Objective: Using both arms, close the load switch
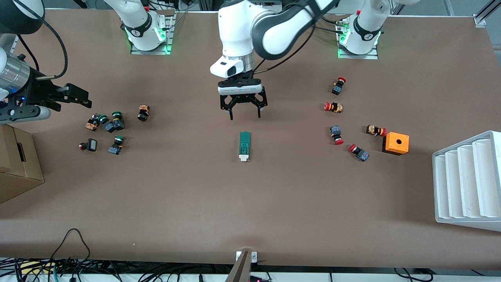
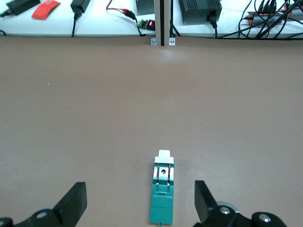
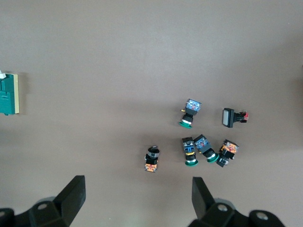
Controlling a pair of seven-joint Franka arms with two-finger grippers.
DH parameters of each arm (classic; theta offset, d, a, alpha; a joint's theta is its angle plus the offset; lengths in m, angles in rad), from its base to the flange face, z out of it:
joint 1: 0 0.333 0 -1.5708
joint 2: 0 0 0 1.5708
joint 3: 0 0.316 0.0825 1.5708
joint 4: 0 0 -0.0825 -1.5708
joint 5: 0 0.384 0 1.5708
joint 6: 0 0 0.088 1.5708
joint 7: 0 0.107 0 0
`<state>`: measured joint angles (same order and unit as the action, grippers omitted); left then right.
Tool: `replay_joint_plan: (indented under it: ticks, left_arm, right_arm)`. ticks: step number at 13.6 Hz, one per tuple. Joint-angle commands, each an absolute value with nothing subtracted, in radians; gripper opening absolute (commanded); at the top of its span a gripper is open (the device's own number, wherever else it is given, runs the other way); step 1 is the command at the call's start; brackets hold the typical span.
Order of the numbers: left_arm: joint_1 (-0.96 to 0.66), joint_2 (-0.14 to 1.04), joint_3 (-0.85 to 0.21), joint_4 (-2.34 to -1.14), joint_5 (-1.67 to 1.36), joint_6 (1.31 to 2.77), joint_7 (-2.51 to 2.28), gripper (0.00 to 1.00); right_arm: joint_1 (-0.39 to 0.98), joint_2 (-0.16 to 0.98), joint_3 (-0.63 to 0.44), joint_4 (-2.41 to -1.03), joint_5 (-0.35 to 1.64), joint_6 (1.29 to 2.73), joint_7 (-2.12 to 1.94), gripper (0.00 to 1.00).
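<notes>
The load switch (image 1: 244,146) is a narrow dark-green block lying flat mid-table, its white end toward the front camera. My left gripper (image 1: 243,112) hangs open over the table just past the switch's green end. In the left wrist view the switch (image 2: 162,194) lies between the spread fingers of that gripper (image 2: 139,203), not touched. My right gripper (image 1: 87,100) is open and empty, up over the table at the right arm's end, above the green-capped buttons. In the right wrist view that gripper (image 3: 137,198) is spread wide and the switch (image 3: 8,94) shows at the edge.
Several green-capped push buttons (image 1: 109,125) lie toward the right arm's end, also in the right wrist view (image 3: 199,142). Several red-capped buttons (image 1: 337,135) and an orange box with a hole (image 1: 395,143) lie toward the left arm's end. A white rack (image 1: 467,180) and a cardboard box (image 1: 15,164) stand at the ends.
</notes>
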<state>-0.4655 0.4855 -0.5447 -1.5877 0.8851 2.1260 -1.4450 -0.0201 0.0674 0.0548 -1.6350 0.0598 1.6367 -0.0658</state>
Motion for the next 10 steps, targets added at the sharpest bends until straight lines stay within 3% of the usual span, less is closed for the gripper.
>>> replay_joint_plan:
  ticks: [1, 5, 7, 10]
  left_arm:
    - [-0.407, 0.443, -0.587, -1.577, 0.777, 2.054, -1.321, 1.00]
    - [-0.327, 0.407, -0.569, -1.402, 0.502, 1.892, -1.024, 1.00]
    - [-0.273, 0.364, -0.548, -1.391, 0.383, 1.867, -0.906, 1.00]
    - [-0.256, 0.299, -0.427, -1.393, 0.229, 1.812, -0.741, 1.00]
  right_arm:
    - [-0.032, 0.072, 0.072, -1.617, 0.046, 1.638, -0.087, 0.99]
    - [-0.015, 0.113, 0.074, -1.563, 0.044, 1.647, -0.087, 0.99]
    - [0.003, 0.114, 0.074, -1.563, 0.040, 1.647, -0.083, 0.99]
    - [0.005, 0.114, 0.072, -1.562, 0.038, 1.649, -0.083, 0.99]
